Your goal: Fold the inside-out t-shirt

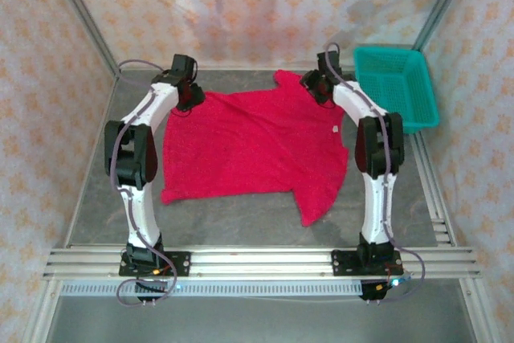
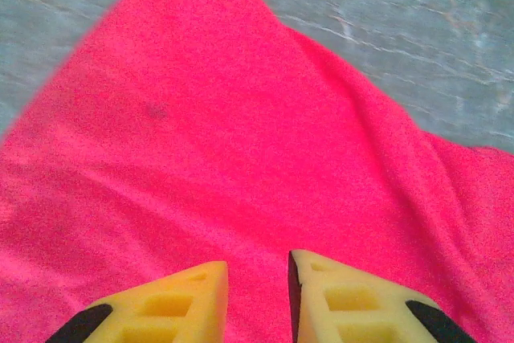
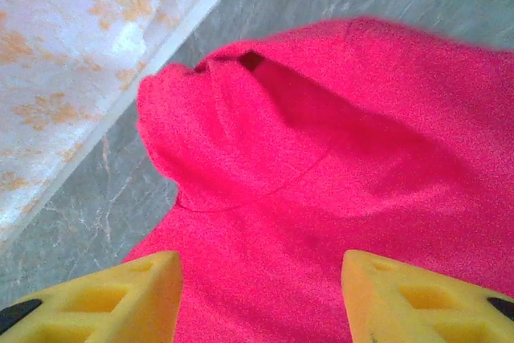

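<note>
**Item 1: inside-out t-shirt** (image 1: 257, 150). Crimson cloth, spread mostly flat across the middle of the bench (image 1: 241, 218). Its far edge lies toward the far side of the bench. One sleeve (image 1: 316, 198) trails toward the near right. A small white tag (image 1: 335, 128) sits by the right-hand seam. No fold is made yet, so I judge the task to be at its opening stage.

**Item 2: left gripper** (image 2: 258, 261). Low over the shirt's far-left corner, which draws up into a point beneath it.
- The yellow fingers (image 2: 169, 303) stand with only a narrow gap, with red cloth showing between and below them.
- I cannot tell whether cloth is actually pinched.
- It is probably placed here because a corner gives the cleanest hold for lifting an edge over.

**Item 3: right gripper** (image 3: 261, 259). Over the shirt's far-right part, near the far edge of the bench.
- The jaws stand about half open and may hold some cloth.
- Below them lies a rumpled hump of cloth (image 3: 209, 126), a sleeve or the neck.
- The half-open spread would suit a grip on that bunched layer.

**Item 4: teal mesh basket** (image 1: 426, 102). In the far right corner of the bench, just beside the shirt but not touching it. It plays no part in the fold.

**Note.** The two arms mirror each other at the far edge, probably so the edge can be carried evenly. The right-side bunching may need smoothing first.
</note>
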`<state>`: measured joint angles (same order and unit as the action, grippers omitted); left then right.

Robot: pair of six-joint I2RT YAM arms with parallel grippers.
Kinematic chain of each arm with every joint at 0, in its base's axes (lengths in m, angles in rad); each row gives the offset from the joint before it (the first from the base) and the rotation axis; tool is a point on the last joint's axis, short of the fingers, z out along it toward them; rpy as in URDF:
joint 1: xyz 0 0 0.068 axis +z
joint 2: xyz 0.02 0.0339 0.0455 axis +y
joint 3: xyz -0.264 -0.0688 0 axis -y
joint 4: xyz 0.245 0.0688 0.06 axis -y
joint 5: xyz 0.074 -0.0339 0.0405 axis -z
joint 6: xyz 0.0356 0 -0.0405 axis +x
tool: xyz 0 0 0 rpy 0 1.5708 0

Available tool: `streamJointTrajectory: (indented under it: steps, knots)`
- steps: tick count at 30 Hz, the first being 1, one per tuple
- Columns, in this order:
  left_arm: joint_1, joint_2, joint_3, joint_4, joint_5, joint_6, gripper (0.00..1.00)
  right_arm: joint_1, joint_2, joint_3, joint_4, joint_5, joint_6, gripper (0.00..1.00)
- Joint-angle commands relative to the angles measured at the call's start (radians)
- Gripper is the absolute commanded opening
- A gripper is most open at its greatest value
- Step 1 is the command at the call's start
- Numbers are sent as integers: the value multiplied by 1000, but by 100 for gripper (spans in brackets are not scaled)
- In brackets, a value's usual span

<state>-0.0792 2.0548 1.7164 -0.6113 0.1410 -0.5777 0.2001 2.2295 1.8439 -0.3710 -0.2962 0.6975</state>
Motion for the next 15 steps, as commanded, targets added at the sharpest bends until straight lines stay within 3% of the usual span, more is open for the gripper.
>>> streamJointTrajectory:
  steps: [1, 9, 12, 15]
  knots:
    - [49, 71, -66, 24, 71, -42, 27, 8, 84, -6, -16, -57, 55, 56]
    - [187, 91, -132, -3, 58, -31, 26, -15, 85, -26, -79, 5, 4, 56]
    - [185, -5, -177, -21, 18, -12, 26, -12, 7, -42, -110, 5, -34, 58]
    - [168, -176, -273, -68, -92, 6, 29, 1, -129, -117, -138, 6, -76, 60]
